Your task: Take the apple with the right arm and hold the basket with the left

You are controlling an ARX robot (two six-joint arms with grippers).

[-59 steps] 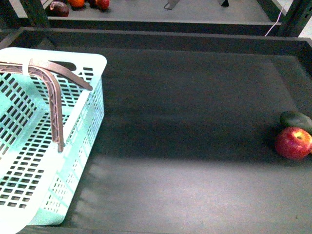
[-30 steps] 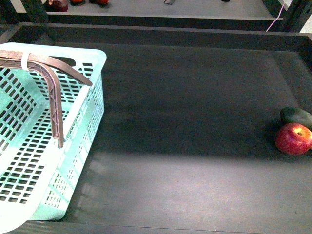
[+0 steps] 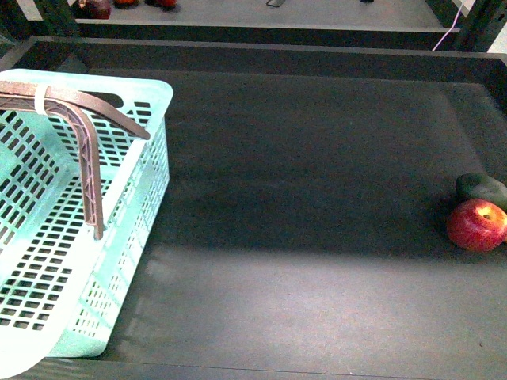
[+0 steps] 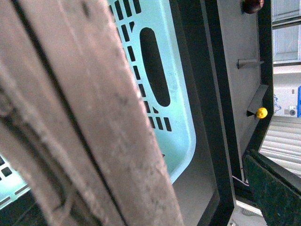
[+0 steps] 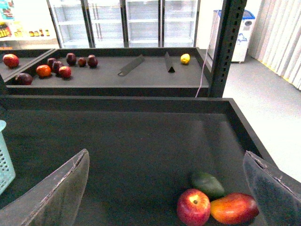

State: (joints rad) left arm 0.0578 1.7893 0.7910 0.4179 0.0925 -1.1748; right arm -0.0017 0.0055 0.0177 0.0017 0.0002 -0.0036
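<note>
The pale mint-green basket (image 3: 71,237) stands at the left of the dark shelf, its brown swing handle (image 3: 91,158) raised. The red apple (image 3: 478,225) lies at the far right edge, next to a dark green oval fruit (image 3: 481,188). No gripper shows in the front view. In the left wrist view the brown handle (image 4: 80,117) fills the near side, with the basket wall (image 4: 160,117) behind it. My left gripper (image 4: 181,205) is open, and one dark finger pad (image 4: 273,193) shows. My right gripper (image 5: 167,188) is open and empty, above and short of the apple (image 5: 193,207).
An orange-red fruit (image 5: 234,208) touches the apple, with the green fruit (image 5: 207,184) just behind. A raised dark rim (image 3: 253,55) bounds the shelf. The shelf behind holds several small fruits (image 5: 47,66) and a yellow one (image 5: 185,58). A black post (image 5: 225,47) stands at the right.
A second ago the front view shifted a little, so everything sits slightly higher in it. Since half a second ago nothing has moved.
</note>
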